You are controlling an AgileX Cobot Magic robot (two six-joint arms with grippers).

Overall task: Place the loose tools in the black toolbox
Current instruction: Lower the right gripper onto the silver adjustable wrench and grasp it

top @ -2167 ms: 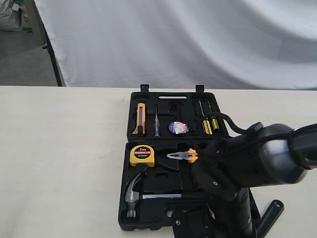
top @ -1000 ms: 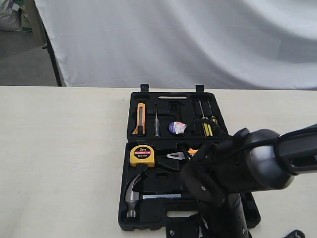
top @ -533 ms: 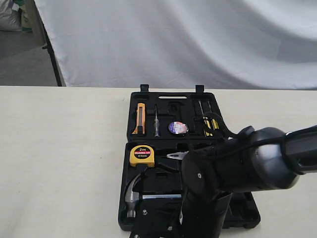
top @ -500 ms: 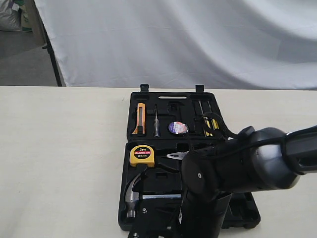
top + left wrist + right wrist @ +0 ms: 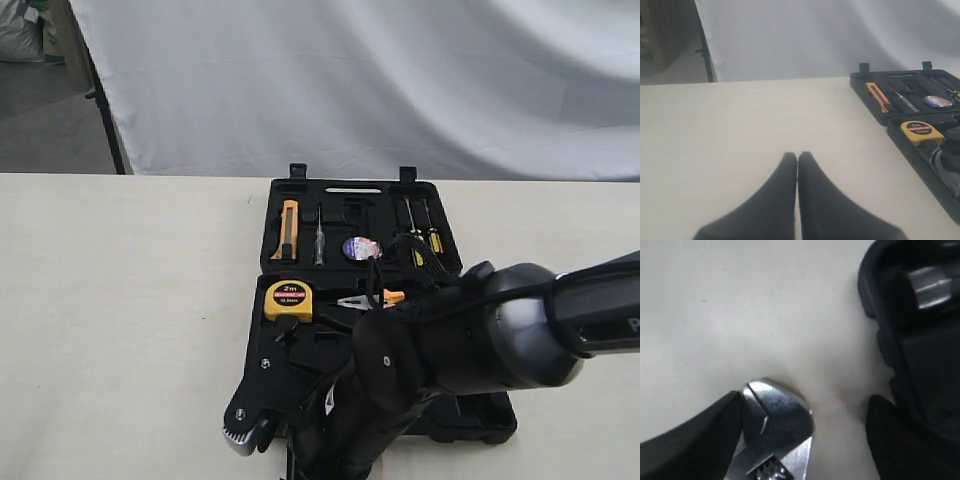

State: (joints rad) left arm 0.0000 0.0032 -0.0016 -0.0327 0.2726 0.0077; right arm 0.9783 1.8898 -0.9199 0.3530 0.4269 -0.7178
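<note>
Currently right pincer (image 5: 807, 402) spread wide; adjustable wrench (image 5: 775, 435) lengthwise between fingers (image 5: 690, 445), jaw-end pointing away from wrist; left pincer (image 5: 797, 156) closed.

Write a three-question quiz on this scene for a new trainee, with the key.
1. True or false: the left gripper is shut and holds nothing.
2. The silver wrench head is: A) inside the black toolbox; B) outside the toolbox, between the right gripper fingers; C) in the left gripper.
3. Short answer: where does the small tape roll lie?
Key: 1 true; 2 B; 3 in the toolbox's far half.
</note>
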